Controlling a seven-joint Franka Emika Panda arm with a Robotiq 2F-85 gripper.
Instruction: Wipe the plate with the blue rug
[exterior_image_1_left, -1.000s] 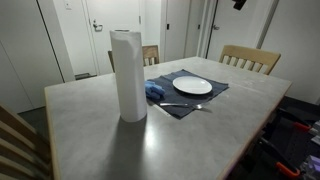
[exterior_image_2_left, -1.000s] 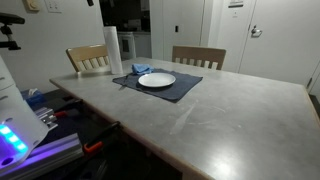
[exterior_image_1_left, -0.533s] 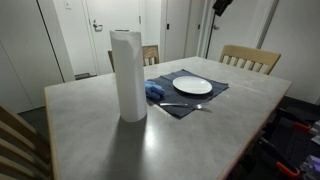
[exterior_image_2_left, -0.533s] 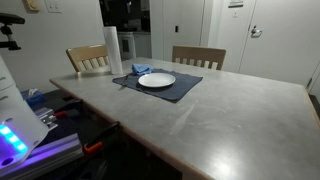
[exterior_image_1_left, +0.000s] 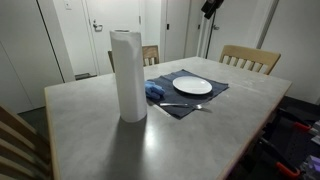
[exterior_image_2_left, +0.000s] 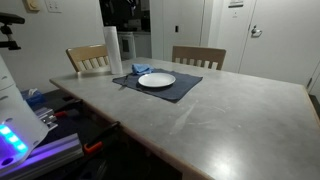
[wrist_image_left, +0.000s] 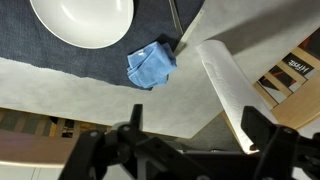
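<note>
A white plate (exterior_image_1_left: 193, 86) lies on a dark blue placemat (exterior_image_1_left: 185, 100) on the grey table; both also show in the other exterior view, plate (exterior_image_2_left: 156, 80) and placemat (exterior_image_2_left: 170, 90). A crumpled blue rag (exterior_image_1_left: 154, 92) (exterior_image_2_left: 141, 69) lies on the mat's edge beside the plate. In the wrist view the plate (wrist_image_left: 82, 20) and the rag (wrist_image_left: 150, 67) lie far below. My gripper (wrist_image_left: 193, 135) is open and empty, high above the table. In an exterior view only its dark tip (exterior_image_1_left: 210, 6) shows at the top edge.
A tall paper towel roll (exterior_image_1_left: 127, 75) (exterior_image_2_left: 112, 50) (wrist_image_left: 225, 85) stands upright next to the rag. A fork (exterior_image_1_left: 185, 106) lies on the mat's near edge. Wooden chairs (exterior_image_1_left: 250, 58) (exterior_image_2_left: 198, 57) stand at the table's far sides.
My gripper has moved leftward along the top of an exterior view, towards the space above the plate. Nothing on the table has moved.
</note>
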